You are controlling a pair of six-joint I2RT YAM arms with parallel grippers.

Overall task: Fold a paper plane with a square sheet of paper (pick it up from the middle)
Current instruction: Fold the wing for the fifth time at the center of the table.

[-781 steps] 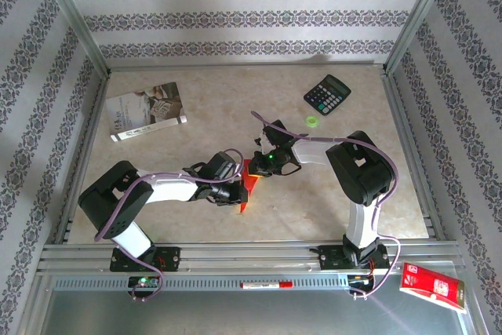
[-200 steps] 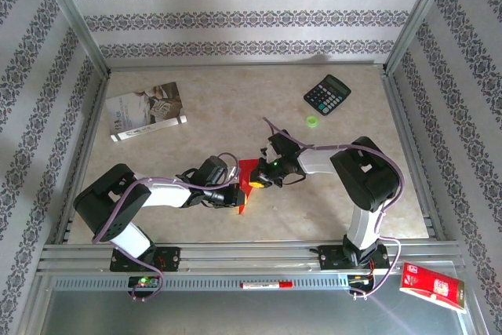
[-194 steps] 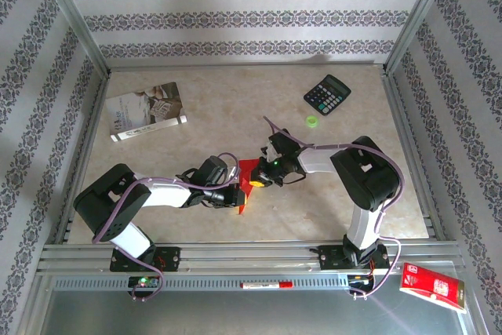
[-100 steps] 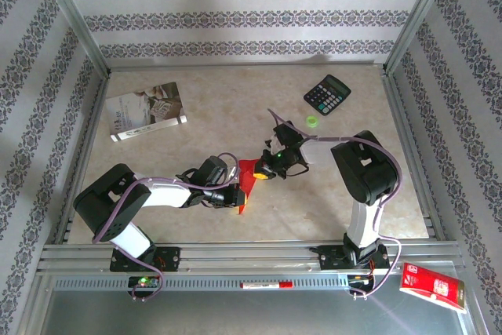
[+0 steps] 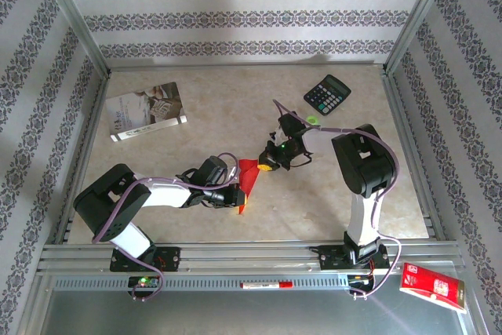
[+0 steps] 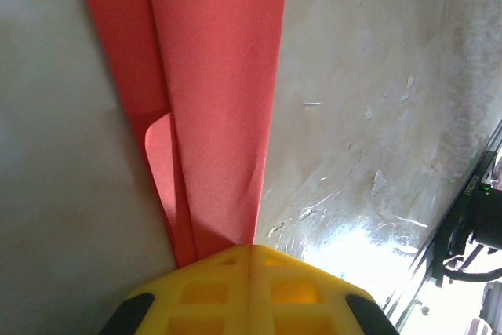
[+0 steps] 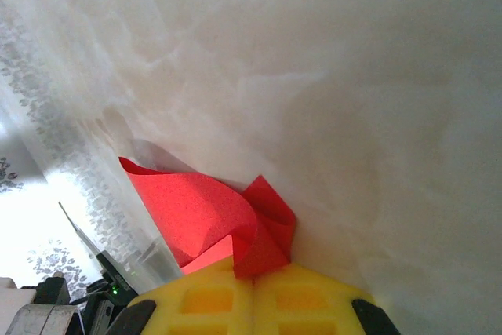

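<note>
The square sheet of paper (image 5: 246, 180) is bright red and folded lengthwise into a narrow layered strip near the table's middle. My left gripper (image 5: 234, 196) is shut on its near end. In the left wrist view the yellow jaws (image 6: 251, 247) meet and the folded paper (image 6: 220, 100) runs away from them across the table. My right gripper (image 5: 267, 167) is shut on the far end. In the right wrist view its gripper (image 7: 255, 260) pinches a corner while a loose flap of the paper (image 7: 196, 209) curls up to the left.
A black calculator (image 5: 327, 94) lies at the back right, with a small green ring (image 5: 312, 121) just in front of it. A grey-white booklet (image 5: 147, 111) lies at the back left. A glossy red packet (image 5: 431, 286) rests off the table at the front right.
My right gripper has moved back and to the right, taking the far end of the paper with it. The left arm has stayed still.
</note>
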